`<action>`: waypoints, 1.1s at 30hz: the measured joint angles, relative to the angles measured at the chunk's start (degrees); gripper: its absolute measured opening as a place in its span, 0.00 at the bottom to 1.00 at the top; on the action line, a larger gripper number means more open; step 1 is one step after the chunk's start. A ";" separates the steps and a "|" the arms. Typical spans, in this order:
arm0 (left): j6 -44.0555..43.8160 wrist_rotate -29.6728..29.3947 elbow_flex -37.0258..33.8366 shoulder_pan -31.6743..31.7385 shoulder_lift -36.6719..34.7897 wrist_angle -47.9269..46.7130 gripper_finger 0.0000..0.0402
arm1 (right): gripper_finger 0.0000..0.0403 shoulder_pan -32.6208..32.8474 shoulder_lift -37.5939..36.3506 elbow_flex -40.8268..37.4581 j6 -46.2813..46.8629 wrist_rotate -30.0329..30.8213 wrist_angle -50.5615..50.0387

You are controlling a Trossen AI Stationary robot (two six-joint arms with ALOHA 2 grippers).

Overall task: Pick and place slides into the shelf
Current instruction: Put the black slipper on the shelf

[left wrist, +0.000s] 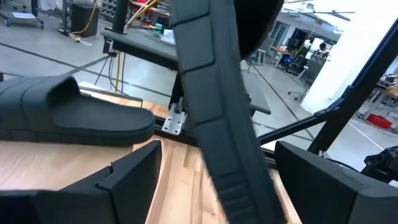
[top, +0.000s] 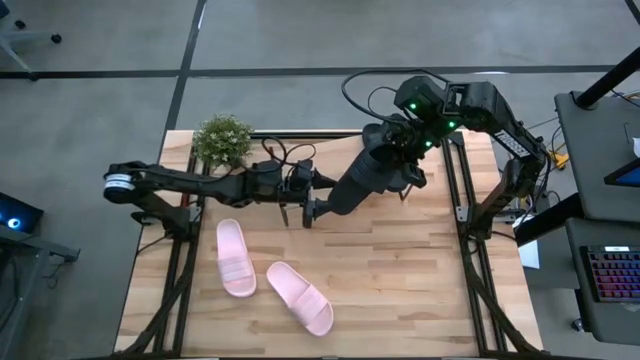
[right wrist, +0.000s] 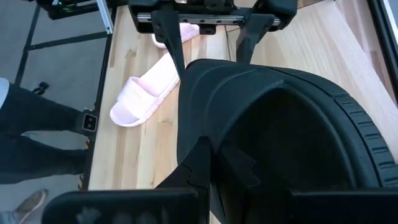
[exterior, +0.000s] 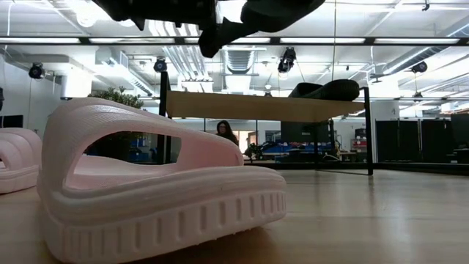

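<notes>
Observed state, all positions referred to the shelf (exterior: 249,107).

1. My right gripper (right wrist: 217,163) was closed on the held black slide (top: 345,190), carrying it in the air in front of the shelf and above the level of its board. The slide was tipped, its sole turned towards my left wrist camera.

2. My left gripper (right wrist: 208,37) was at the held slide's free end, also in front of the shelf. Its fingers (right wrist: 166,31) stood wide apart, one on each side of that end. Whether they touched the slide I could not tell.

3. The second black slide (exterior: 326,89) lay on the shelf's slanted board, towards the end on my right arm's side, sole down.

4. The first pink slide (top: 236,258) lay flat on the table (top: 400,280), well in front of the shelf, on my left arm's side. The other pink slide (top: 300,297) lay just beside it, farther from the shelf and angled. Neither was touched by a gripper.

5. A potted plant (top: 222,140) stood just off the shelf's end on my left arm's side.

6. A person (exterior: 226,130) was seen in the room well behind the shelf.
</notes>
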 joint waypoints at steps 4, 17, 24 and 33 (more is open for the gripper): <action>0.02 0.02 0.31 0.00 0.24 -0.02 0.74 | 0.02 0.00 0.00 0.00 -0.43 0.00 0.00; 0.55 0.04 0.21 0.02 0.30 -0.11 0.61 | 0.02 0.00 0.00 0.00 -0.87 0.00 0.02; 1.06 0.21 0.12 0.02 0.30 -0.11 0.46 | 0.02 -0.02 0.00 0.00 -0.94 0.02 0.02; 1.43 -0.44 0.10 0.15 0.30 -0.21 0.26 | 0.02 -0.02 0.02 0.00 -1.01 0.02 0.13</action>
